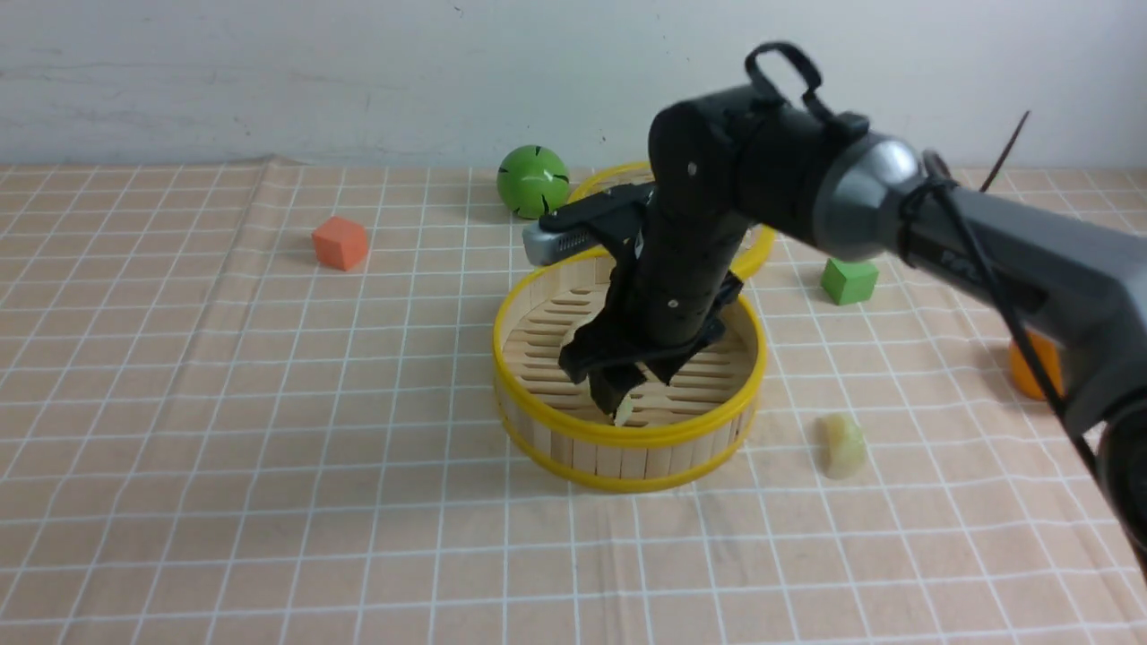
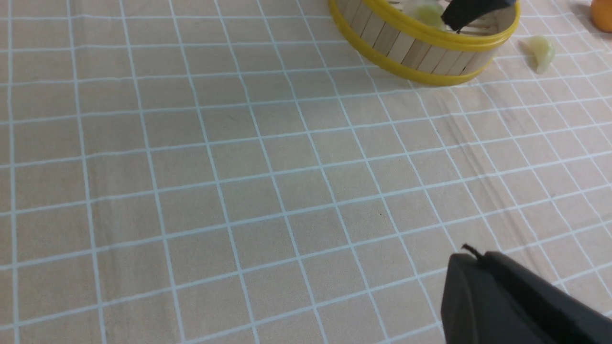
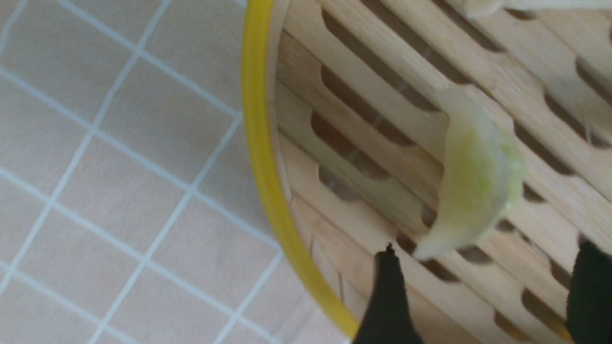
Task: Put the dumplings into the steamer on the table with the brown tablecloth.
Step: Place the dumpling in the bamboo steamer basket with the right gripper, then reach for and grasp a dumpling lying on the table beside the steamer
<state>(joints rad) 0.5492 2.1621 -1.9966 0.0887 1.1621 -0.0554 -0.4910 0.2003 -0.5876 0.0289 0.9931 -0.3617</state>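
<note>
One pale green dumpling (image 3: pixel 473 191) lies on the steamer's (image 1: pixel 627 439) slats below the right gripper's (image 1: pixel 618 399) parted jaws; the left gripper (image 2: pixel 507 301) is closed.

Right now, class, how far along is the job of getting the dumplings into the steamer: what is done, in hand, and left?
Done: one pale green and two white dumplings lie inside the steamer. In hand: nothing; the right hand hangs open just above it. Left: another dumpling sits on the cloth outside, on the steamer's right.
</note>
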